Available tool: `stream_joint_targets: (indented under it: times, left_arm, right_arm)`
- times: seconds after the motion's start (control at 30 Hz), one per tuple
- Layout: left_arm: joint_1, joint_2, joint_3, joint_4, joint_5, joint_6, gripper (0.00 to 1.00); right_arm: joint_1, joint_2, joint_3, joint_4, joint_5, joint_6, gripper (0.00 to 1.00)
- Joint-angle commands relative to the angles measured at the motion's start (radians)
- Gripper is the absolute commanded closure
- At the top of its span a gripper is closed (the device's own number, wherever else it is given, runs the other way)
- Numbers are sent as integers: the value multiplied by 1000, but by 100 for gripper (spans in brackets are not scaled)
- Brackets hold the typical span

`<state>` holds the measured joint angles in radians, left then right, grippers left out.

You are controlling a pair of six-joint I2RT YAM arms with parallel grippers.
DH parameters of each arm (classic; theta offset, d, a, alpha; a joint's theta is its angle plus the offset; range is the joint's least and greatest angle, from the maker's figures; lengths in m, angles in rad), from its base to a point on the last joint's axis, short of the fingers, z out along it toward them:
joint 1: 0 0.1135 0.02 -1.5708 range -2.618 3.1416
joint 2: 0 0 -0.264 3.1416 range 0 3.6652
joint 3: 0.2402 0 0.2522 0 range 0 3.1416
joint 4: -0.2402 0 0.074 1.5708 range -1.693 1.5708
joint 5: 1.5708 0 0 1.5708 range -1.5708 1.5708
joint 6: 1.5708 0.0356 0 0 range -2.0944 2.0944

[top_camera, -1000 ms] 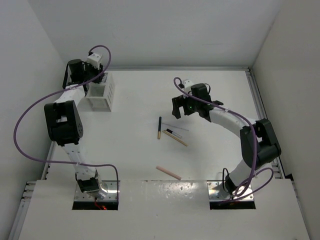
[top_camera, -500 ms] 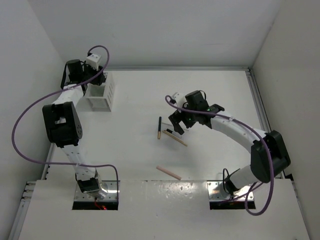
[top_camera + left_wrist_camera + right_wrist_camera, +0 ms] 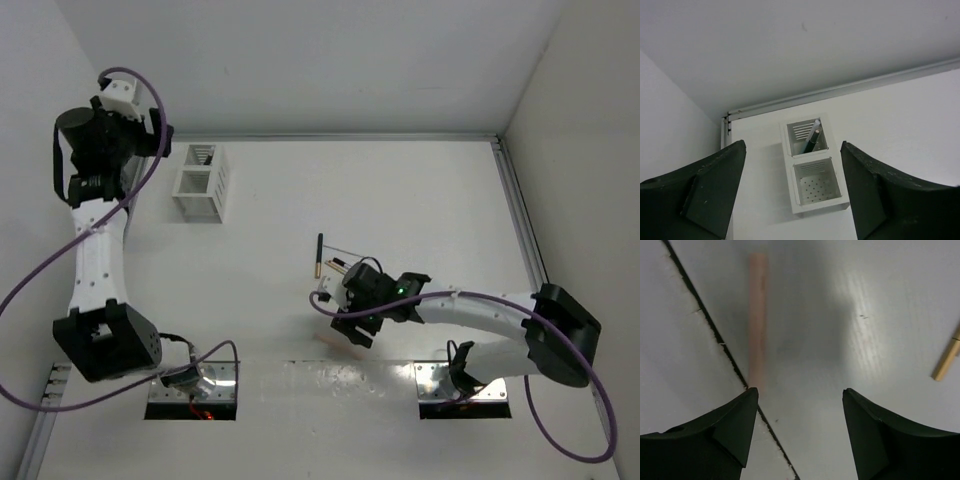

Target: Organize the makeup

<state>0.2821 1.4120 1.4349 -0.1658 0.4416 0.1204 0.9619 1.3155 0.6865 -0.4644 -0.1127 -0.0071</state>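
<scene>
Makeup lies in three places: a pink stick (image 3: 757,320) flat on the white table (image 3: 420,200) beside the dark seam at its near edge, just ahead of the right gripper (image 3: 799,392), whose fingers are spread wide on nothing. A black gold-tipped stick (image 3: 319,257) lies further out. The left wrist view shows a dark stick (image 3: 812,140) leaning in the far compartment of the white rack (image 3: 820,205), seen from high up between the parted fingers of the left gripper (image 3: 792,144), with white walls around.
</scene>
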Motion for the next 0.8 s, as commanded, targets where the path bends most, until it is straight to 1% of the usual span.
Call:
stream_joint_targets:
  times: [0.0, 0.03, 0.1, 0.2, 0.27, 0.3, 0.33, 0.4, 0.5, 0.6, 0.73, 0.77]
  left_arm:
    - [25, -86, -70, -43, 43, -70, 17]
    - [34, -119, -92, -43, 43, -70, 17]
    - [34, -139, -103, -55, 43, -70, 17]
    - [34, -163, -128, -73, 34, -59, 17]
    - [34, -174, -151, -74, 23, -39, 17]
    - [22, -174, -151, -74, 23, -39, 17]
    - [22, -174, -160, -74, 11, -39, 17]
    - [11, -174, -172, -74, 2, -30, 17]
    - [-1, -183, -185, -74, 2, -30, 17]
    - [-23, -193, -194, -92, -24, -19, 17]
    - [-32, -193, -194, -92, -24, -19, 17]
    - [-32, -193, -194, -92, -14, -19, 17]
  right_arm:
    - [73, -10, -36, 76, 60, 107, 31]
    - [86, 4, -41, 95, 83, 120, 31]
    - [101, 28, -59, 131, 100, 130, 33]
    - [139, 75, -42, 159, 107, 144, 36]
    - [159, 102, -25, 159, 111, 147, 36]
    - [190, 113, -18, 158, 111, 150, 36]
    - [201, 113, -16, 156, 145, 154, 36]
    - [218, 110, -16, 173, 156, 180, 36]
    - [230, 120, -33, 199, 159, 211, 37]
    - [233, 146, -36, 196, 168, 245, 43]
    - [235, 185, -39, 196, 189, 256, 46]
    - [235, 195, -42, 196, 197, 251, 48]
